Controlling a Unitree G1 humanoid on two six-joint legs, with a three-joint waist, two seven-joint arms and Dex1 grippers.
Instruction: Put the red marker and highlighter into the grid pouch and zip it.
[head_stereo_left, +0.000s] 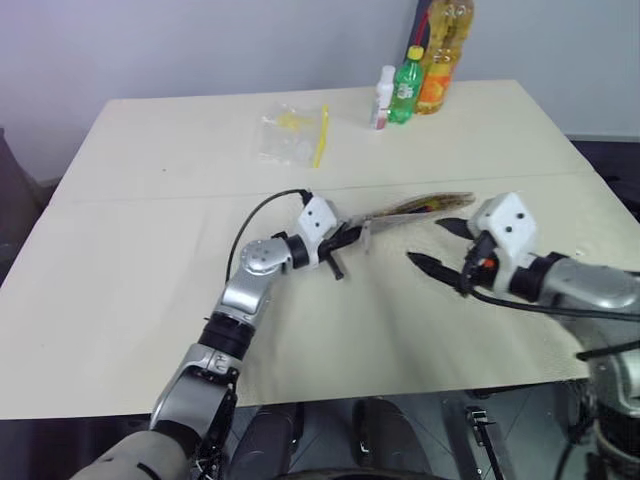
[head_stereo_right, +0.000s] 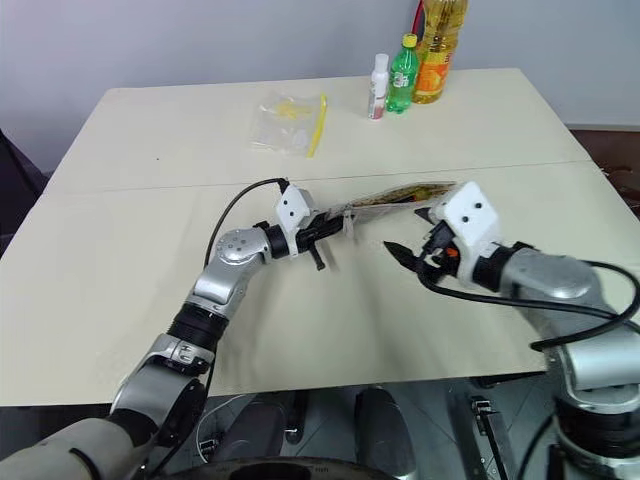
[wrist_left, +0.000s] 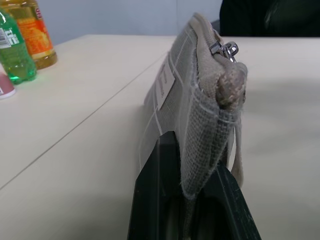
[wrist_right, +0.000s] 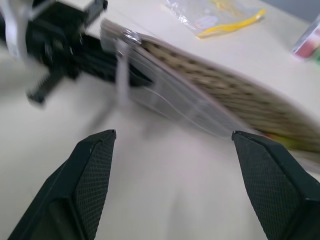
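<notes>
Grid pouch (head_stereo_left: 415, 208), pinched at one end by the clenched left gripper (head_stereo_left: 345, 243), hangs edge-up just above the cream table (head_stereo_left: 150, 260), its far end reaching toward the wide-spread, empty right gripper (head_stereo_left: 440, 245).

Going left to right across the head views: the left arm reaches in from the near edge and holds the pouch by its zipper end; the pouch stretches level across the centre; the right gripper stands just beside its free end, not touching it. Behind, well apart, lie a clear bag (head_stereo_left: 292, 133) with a yellow strip and a row of bottles (head_stereo_left: 420, 75).

The risk, judged from here: the pouch is held by one corner only, so a tug on the zipper pull (wrist_left: 226, 49) could twist or drag the fabric out of the pinch. A sliver of colour at the pouch's far end suggests contents that could slide out if that end dips while the zip is partly open; whether it is fully open cannot be told.

The left wrist view shows the metal pull and cord at the held end, with fabric between the fingers (wrist_left: 152, 200). The right wrist view shows the open fingers (wrist_right: 92, 172) framing the pouch's long edge.
</notes>
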